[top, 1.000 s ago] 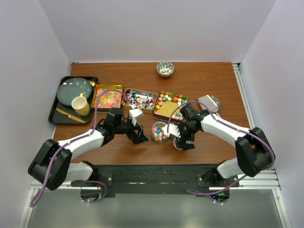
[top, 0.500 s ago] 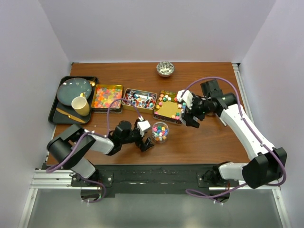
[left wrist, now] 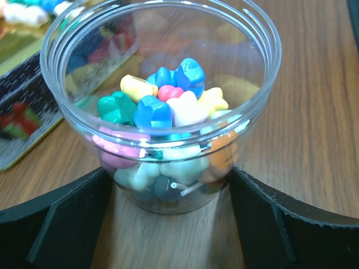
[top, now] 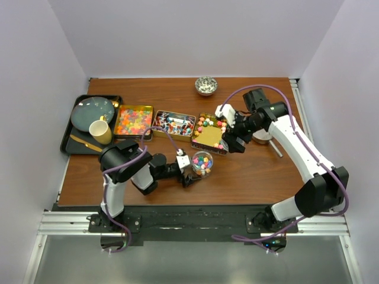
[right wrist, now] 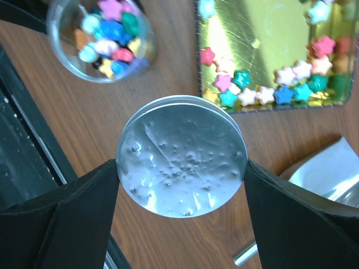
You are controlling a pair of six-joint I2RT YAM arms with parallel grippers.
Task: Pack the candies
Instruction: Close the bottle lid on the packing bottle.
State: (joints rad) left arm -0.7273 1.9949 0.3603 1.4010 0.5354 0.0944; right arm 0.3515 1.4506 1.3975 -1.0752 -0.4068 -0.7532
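A clear plastic jar (top: 202, 163) partly filled with star-shaped candies (left wrist: 168, 103) stands near the table's front edge. My left gripper (top: 194, 173) is low on the table with its jaws open around the jar's base (left wrist: 168, 193). Each finger (left wrist: 73, 218) lies close beside the wall; contact cannot be told. My right gripper (top: 234, 141) hovers by the gold tin (top: 208, 135) and is shut on a round silver lid (right wrist: 182, 162), held flat by its rim. More star candies (right wrist: 263, 92) line that tin's edge. Two other tins hold wrapped pieces (top: 173, 123) and gummies (top: 133, 120).
A black tray (top: 68, 141) with a dark plate and a yellow cup (top: 100, 131) sits at the left. A small patterned bowl (top: 206, 86) stands at the back. A silver scoop (top: 265, 137) with a handle lies right of the gold tin.
My left arm has folded back and brought its gripper to the jar from the left. My right arm has risen from the table beside the jar to the gold tin, carrying the lid.
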